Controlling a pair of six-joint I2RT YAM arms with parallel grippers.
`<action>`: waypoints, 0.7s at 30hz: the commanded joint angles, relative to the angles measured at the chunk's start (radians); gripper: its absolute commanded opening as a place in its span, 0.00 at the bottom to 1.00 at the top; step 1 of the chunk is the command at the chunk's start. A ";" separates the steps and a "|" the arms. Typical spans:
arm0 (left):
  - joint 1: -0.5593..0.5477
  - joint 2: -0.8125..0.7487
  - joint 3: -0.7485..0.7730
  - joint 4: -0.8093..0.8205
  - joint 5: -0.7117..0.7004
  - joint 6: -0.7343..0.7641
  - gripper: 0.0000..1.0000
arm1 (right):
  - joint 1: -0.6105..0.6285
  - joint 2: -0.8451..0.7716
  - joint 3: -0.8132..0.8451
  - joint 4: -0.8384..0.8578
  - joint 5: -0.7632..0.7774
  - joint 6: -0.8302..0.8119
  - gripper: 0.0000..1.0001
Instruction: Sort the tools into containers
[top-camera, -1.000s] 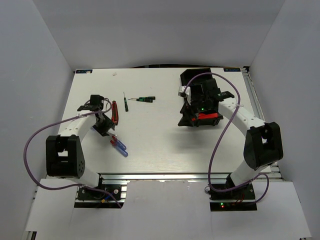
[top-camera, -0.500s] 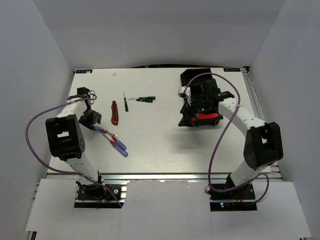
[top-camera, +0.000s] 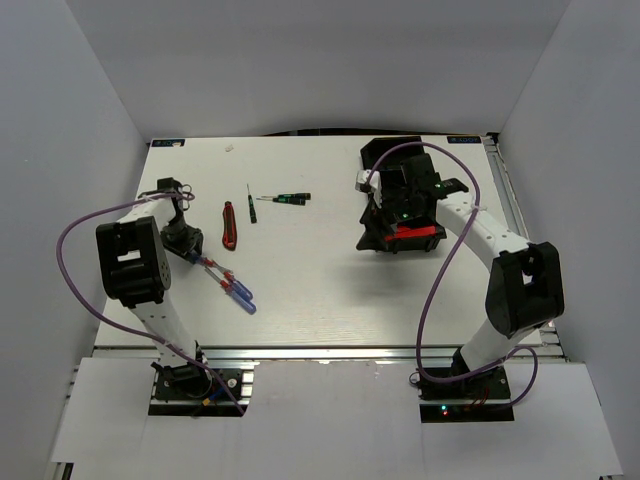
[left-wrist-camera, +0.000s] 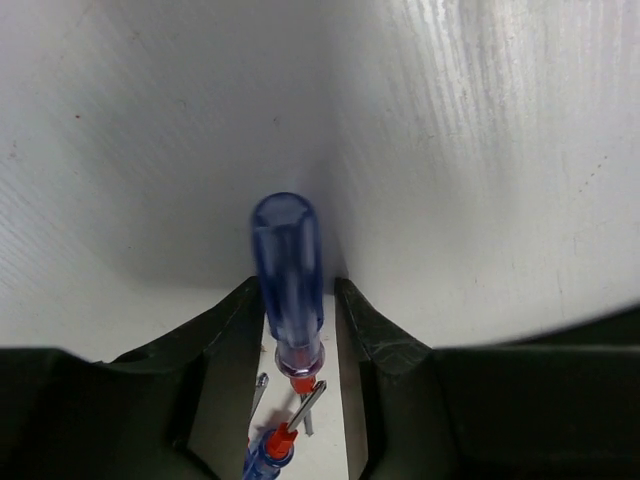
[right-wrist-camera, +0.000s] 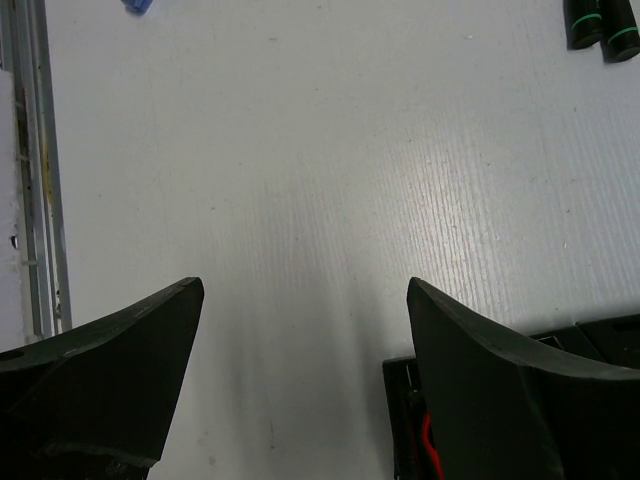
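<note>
White desk (top-camera: 320, 280) and pale walls enclose the scene. At its left side a blue screwdriver (left-wrist-camera: 288, 270) lies between the fingers of the left end effector (left-wrist-camera: 297, 292), which is closing on the lower handle near the red collar, with the handle's rounded end pointing away from the wrist. The tool is not yet lifted off the desk. Other screwdrivers (top-camera: 235, 288) lie just beside it, a knife (top-camera: 230, 226) nearby, and precision screwdrivers (top-camera: 288, 198) farther back.

The tray (top-camera: 378, 153) sits well apart on the right, largely covered by the right arm. The right end effector (right-wrist-camera: 305, 290) is spread wide and holds nothing, hovering above bare desk at the tray's edge; something red is seen inside the tray.

Several risks are judged from this. The smooth round handle is about to be gripped near one end, so it could pivot or slip during the long carry. The shaft could catch the neighbouring screwdrivers. A clash with the right arm over the tray is possible, and the right compartment may be hard to reach while it is covered.
</note>
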 joint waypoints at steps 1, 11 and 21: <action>0.009 0.000 0.011 0.020 -0.013 -0.012 0.44 | 0.004 0.014 0.047 -0.026 -0.005 -0.017 0.89; 0.043 0.045 0.094 0.024 0.015 -0.063 0.19 | -0.004 0.031 0.076 -0.043 -0.002 -0.027 0.90; 0.056 -0.081 0.108 0.049 -0.082 -0.167 0.05 | -0.011 0.036 0.096 -0.052 -0.001 -0.034 0.89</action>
